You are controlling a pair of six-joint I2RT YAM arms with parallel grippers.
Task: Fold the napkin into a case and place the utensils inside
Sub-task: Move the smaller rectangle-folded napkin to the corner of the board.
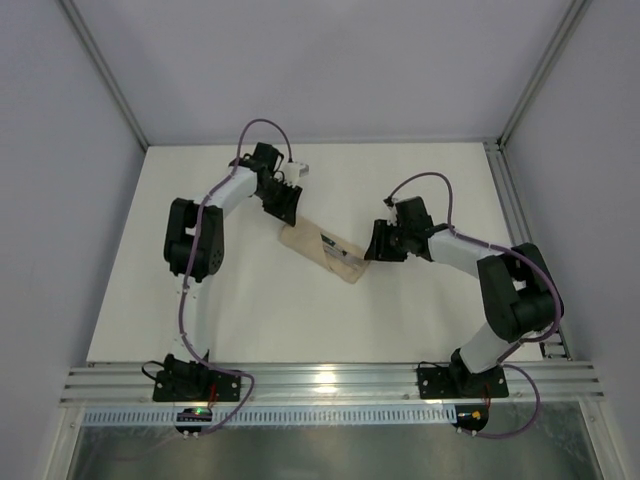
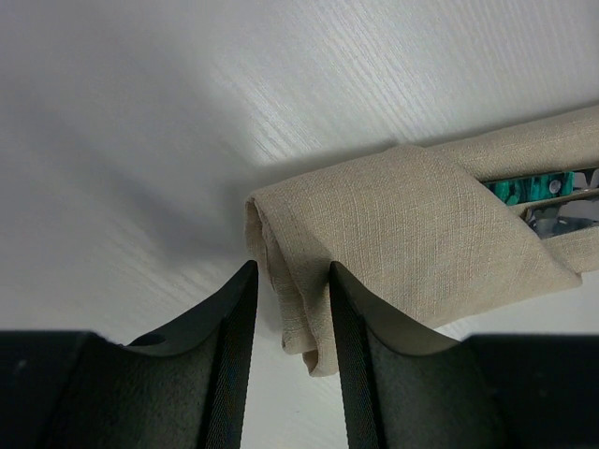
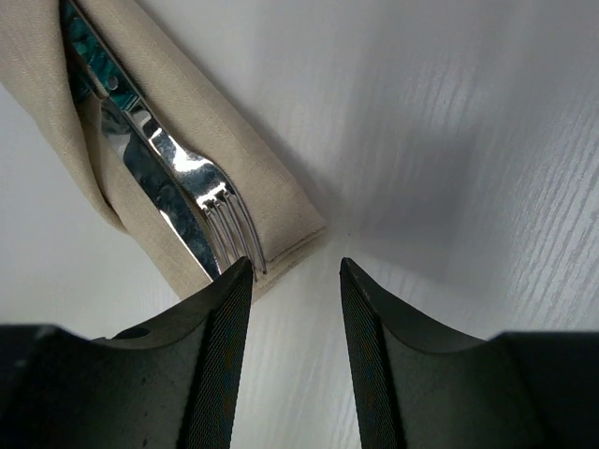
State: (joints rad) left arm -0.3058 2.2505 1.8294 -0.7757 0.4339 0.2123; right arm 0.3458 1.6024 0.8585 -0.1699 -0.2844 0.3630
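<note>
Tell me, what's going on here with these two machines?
A beige napkin lies folded into a narrow case on the white table, with a fork and a knife tucked inside, metal ends poking out. The robot's left fingers stand open astride its folded end. The right fingers stand open beside the fork's tines, holding nothing.

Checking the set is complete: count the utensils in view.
2. The fork and the knife lie side by side in the napkin case, heads showing. More could be hidden in its folds.
</note>
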